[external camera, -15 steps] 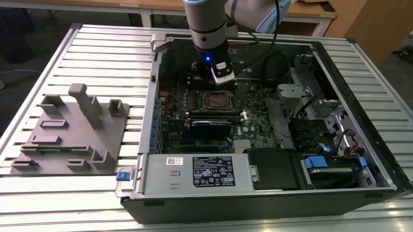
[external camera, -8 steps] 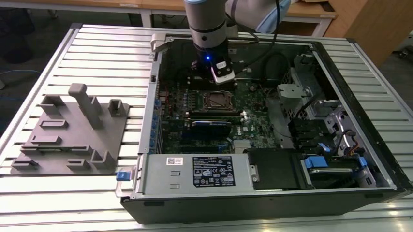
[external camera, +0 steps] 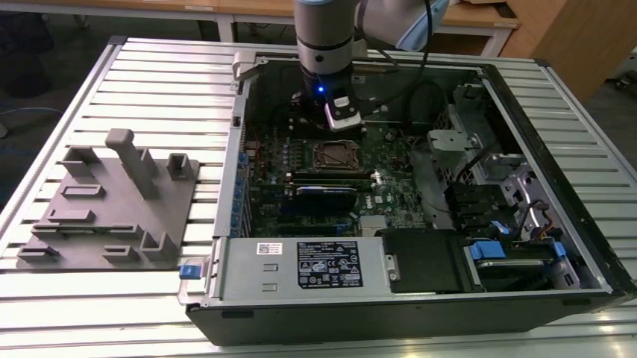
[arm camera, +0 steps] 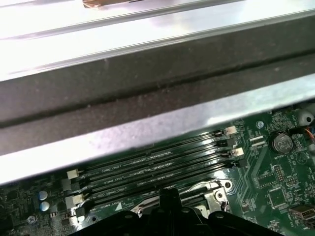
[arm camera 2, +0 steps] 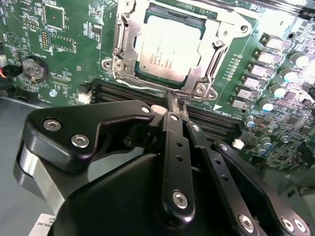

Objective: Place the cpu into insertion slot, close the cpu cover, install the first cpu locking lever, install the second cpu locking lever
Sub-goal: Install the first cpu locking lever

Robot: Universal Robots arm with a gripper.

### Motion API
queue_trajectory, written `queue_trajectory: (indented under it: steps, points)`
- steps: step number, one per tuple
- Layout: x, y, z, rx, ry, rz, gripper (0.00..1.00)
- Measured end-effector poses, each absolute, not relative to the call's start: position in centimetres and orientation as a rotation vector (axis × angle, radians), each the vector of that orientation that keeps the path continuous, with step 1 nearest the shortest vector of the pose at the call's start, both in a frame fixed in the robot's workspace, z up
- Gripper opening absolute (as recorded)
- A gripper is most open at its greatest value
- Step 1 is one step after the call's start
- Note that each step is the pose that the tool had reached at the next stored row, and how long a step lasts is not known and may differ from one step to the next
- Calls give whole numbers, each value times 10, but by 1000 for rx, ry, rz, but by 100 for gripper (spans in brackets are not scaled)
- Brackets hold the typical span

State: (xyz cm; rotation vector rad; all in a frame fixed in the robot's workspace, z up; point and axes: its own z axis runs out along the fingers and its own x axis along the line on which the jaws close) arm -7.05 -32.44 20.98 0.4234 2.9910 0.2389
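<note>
At nine o'clock in the exterior view, a grey fixture tray (external camera: 110,201) with upright posts lies on the slatted table (external camera: 100,313). Just beside it, at its three o'clock, stands the open computer case (external camera: 398,317). The green motherboard (external camera: 298,168) lies flat inside the case, and the insertion slot (external camera: 336,155) sits near the board's middle. The arm (external camera: 324,30) comes down from twelve o'clock, and its gripper (external camera: 344,123) hangs just off the slot's twelve o'clock edge.

In the second wrist view, the cpu (arm camera 2: 170,46) lies seated in the slot with its silver-grey top up. The cpu cover (arm camera 2: 127,46) is folded flat around it. The gripper (arm camera 2: 176,101) has its black fingers drawn narrow, tips together, just beside the socket's frame and over the memory slots (arm camera 2: 123,91). Whether they pinch anything, I cannot tell. A coin cell battery (arm camera 2: 33,69) sits well apart on the board.

In the first wrist view, the memory slots (arm camera: 157,169) run beside the case's metal wall.
</note>
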Motion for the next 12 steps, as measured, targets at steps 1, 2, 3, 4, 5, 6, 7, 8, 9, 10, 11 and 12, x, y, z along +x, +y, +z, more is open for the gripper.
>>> queue_trajectory:
  steps: [1, 2, 3, 4, 5, 6, 7, 8, 9, 10, 11, 12]
  points:
    - [-70, -324, 210, 423, 2992, 239, 10]
    - [-70, -324, 210, 423, 2992, 238, 10]
    - [-70, -324, 210, 423, 2992, 233, 10]
    - [-70, -324, 210, 422, 2992, 224, 10]
    - [-69, -324, 210, 422, 2992, 211, 10]
    - [-69, -324, 210, 421, 2993, 198, 10]
    - [-69, -324, 210, 420, 2994, 181, 10]
    - [-68, -324, 210, 420, 2997, 166, 10]
    - [-67, -324, 210, 420, 3001, 152, 10]
    - [-66, -324, 210, 420, 3006, 140, 10]
    - [-65, -324, 210, 421, 3009, 136, 10]
    - [-64, -324, 210, 420, 3011, 136, 10]
